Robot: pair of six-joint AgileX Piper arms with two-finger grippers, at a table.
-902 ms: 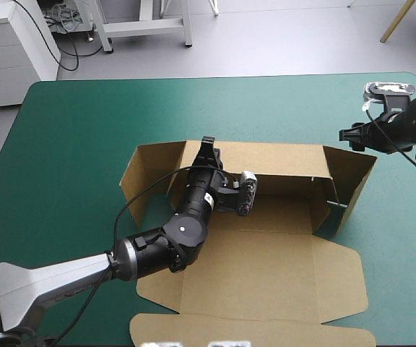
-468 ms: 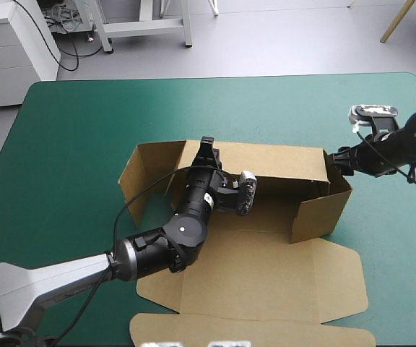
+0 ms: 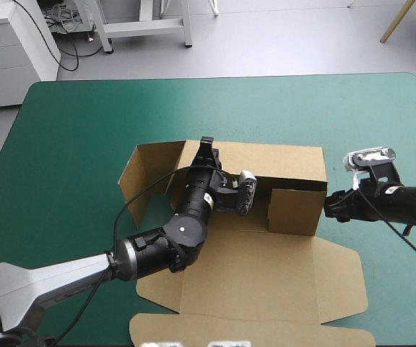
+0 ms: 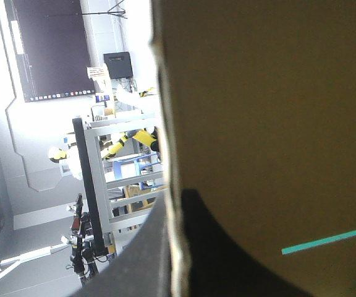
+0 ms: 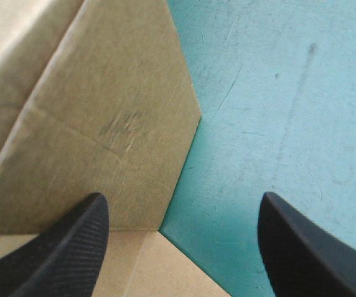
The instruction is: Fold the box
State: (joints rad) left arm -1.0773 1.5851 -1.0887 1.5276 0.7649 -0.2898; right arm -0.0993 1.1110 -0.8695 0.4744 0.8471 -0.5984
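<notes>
Left fingers (image 4: 227, 266) clamp the rear wall (image 3: 287, 159) of the box (image 3: 266, 267) in the middle of the desk (image 3: 71, 144), right fingers (image 5: 60, 247) spread just beside the turned-in side flap (image 3: 295, 211) without gripping it, so the flap likely springs back out if they retreat or skid off its corner.

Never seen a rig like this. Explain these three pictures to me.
Two robot arms work at a table with a teal-green cover. The wide picture looks down from above and behind; the other two come from cameras on each wrist. A cut sheet of brown board, the box, lies partly folded. The left gripper is clamped on its raised back wall. The right gripper, fingers open, holds nothing and sits by the folded-in right flap.
</notes>
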